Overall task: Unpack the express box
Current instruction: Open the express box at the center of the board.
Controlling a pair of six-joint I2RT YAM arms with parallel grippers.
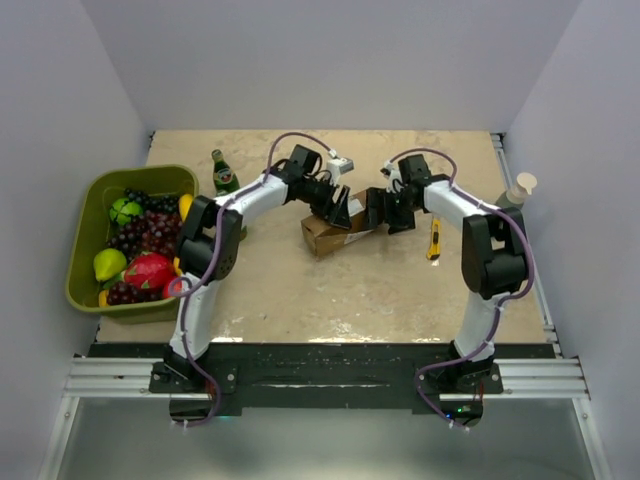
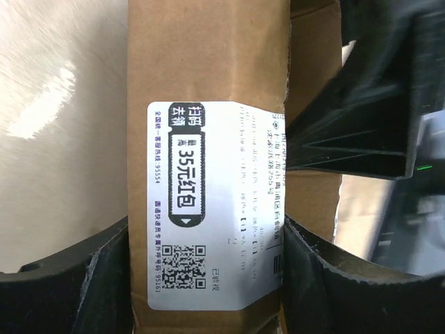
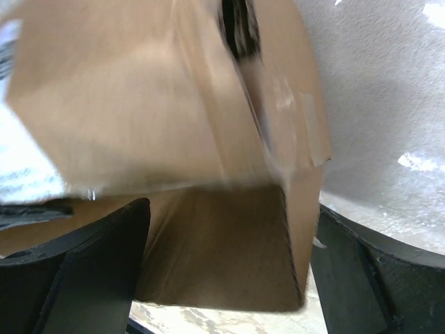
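Express box (image 1: pixel 338 236) on table (image 1: pixel 280 290) between grippers, long axis left-right. Left gripper (image 2: pixel 207 271) clamps labelled middle; right gripper (image 3: pixel 229 264) unclenched, jaws astride right-hand end. We judge right nearer opening.

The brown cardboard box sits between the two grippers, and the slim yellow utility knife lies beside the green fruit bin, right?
No. The top view shows the slim yellow utility knife beside the right arm, far from the green plastic fruit bin. The brown cardboard box does sit between the left gripper and right gripper.
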